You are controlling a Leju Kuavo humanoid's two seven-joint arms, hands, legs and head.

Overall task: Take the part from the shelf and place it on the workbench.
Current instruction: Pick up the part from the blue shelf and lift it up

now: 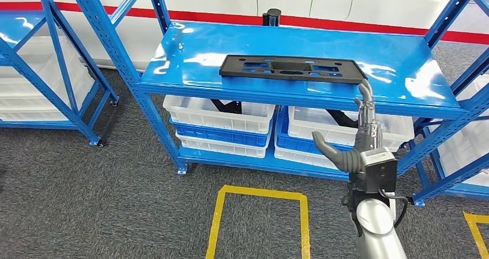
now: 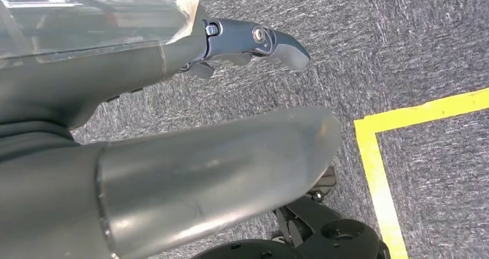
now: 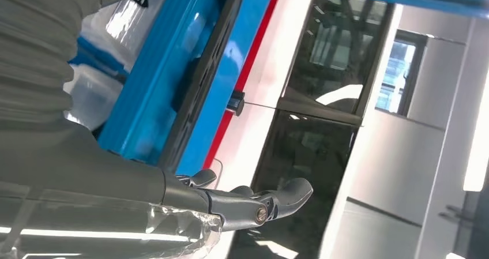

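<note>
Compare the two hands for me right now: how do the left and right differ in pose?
The right hand is raised toward the blue shelf, fingers stretched up near the black part without touching it; the left hand hangs low over the grey carpet. The right hand's thumb stands out sideways; the left hand's fingers curl slightly. Both hold nothing.

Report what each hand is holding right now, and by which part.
Nothing is held. The right hand is raised with fingers apart just in front of the shelf, short of the black part. The left hand hangs over the floor, holding nothing.
</note>
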